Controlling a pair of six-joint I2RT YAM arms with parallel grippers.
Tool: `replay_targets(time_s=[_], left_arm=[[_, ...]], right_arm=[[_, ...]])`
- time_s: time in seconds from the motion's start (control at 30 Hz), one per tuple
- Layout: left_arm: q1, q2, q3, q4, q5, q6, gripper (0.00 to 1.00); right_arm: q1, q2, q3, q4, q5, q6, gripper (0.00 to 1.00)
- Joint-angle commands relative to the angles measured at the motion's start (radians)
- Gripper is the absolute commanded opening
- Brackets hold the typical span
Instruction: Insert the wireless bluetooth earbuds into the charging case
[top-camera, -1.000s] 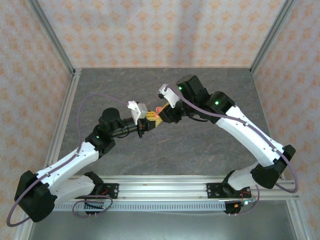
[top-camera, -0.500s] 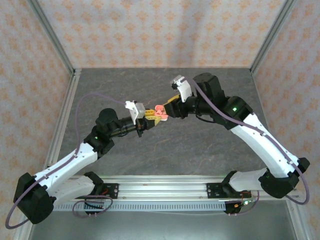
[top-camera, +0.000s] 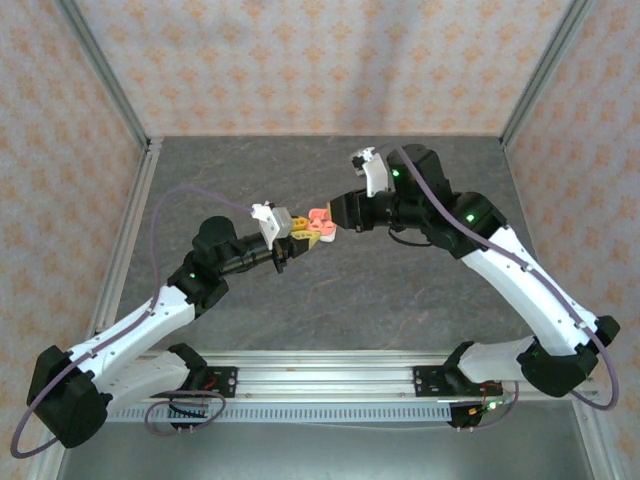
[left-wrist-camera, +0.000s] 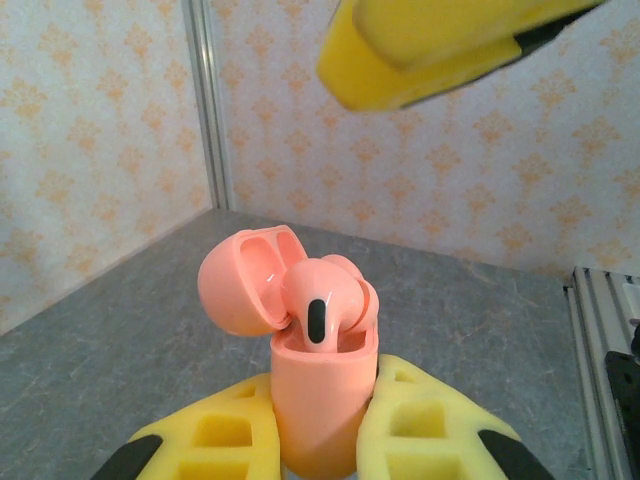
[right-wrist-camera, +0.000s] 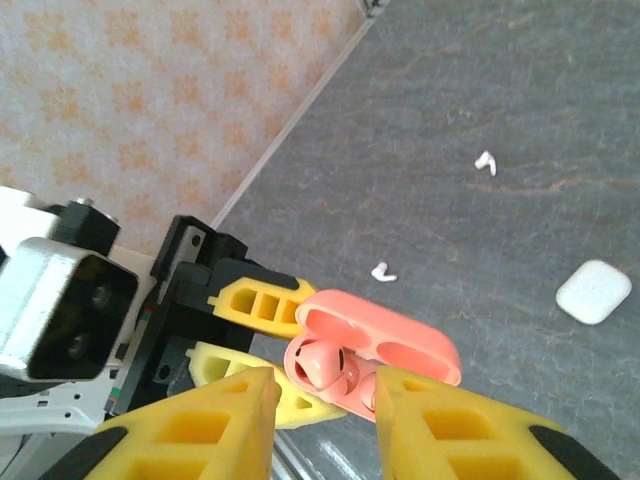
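Jaws of the left gripper are pinched on the lower body of the coral-pink charging case, one yellow finger pressed against each side. They hold it upright in the air above the middle of the grey table. The case's lid is swung open and tips back toward the left in the left wrist view. A coral-pink earbud sits in the open mouth, its rounded head with a dark oval patch standing above the rim. A second rounded pink shape lies just behind it, too hidden to tell whether it is the other bud.

Just to the right, the right gripper hangs close to the case's open top without touching it. Its two yellow fingers are spread apart with nothing between them. From the right wrist, the open case and the bud in it show through the gap, beyond the fingertips. One right finger crosses the top of the left wrist view, clear of the lid.

On the table, two white earbuds lie loose and apart from each other, the other one nearer the held case in that view. A closed white case rests flat, off to the side of both.
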Motion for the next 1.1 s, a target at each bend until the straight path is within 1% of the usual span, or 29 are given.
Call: replay_targets(time_s=[0.0,0.1,0.3,0.53,0.7,0.9,1.07], left_arm=[[-0.004,-0.005,0.020,0.041,-0.012,0.019,0.00],[-0.004,0.000,0.035,0.024,-0.003,0.030,0.00],[-0.004,-0.003,0.059,-0.023,-0.002,0.056,0.00],[-0.004,-0.002,0.062,-0.030,0.018,0.056,0.00],[-0.004,-0.006,0.064,-0.027,0.031,0.056,0.00],[-0.004,-0.014,0.070,-0.046,0.032,0.058,0.00],[-0.004,-0.017,0.067,-0.048,0.032,0.056,0.00]], right_arm=[[0.028,0.028,0.011,-0.045,0.028,0.017,0.31],[0.038,0.056,0.013,-0.060,0.028,0.003,0.29],[0.041,0.094,0.024,-0.105,0.033,-0.046,0.20],[0.042,0.094,0.025,-0.135,0.055,-0.156,0.14],[0.043,0.104,0.038,-0.147,0.068,-0.222,0.15],[0.046,0.129,0.057,-0.130,0.013,-0.254,0.16],[0.061,0.140,0.061,-0.112,-0.005,-0.286,0.17]])
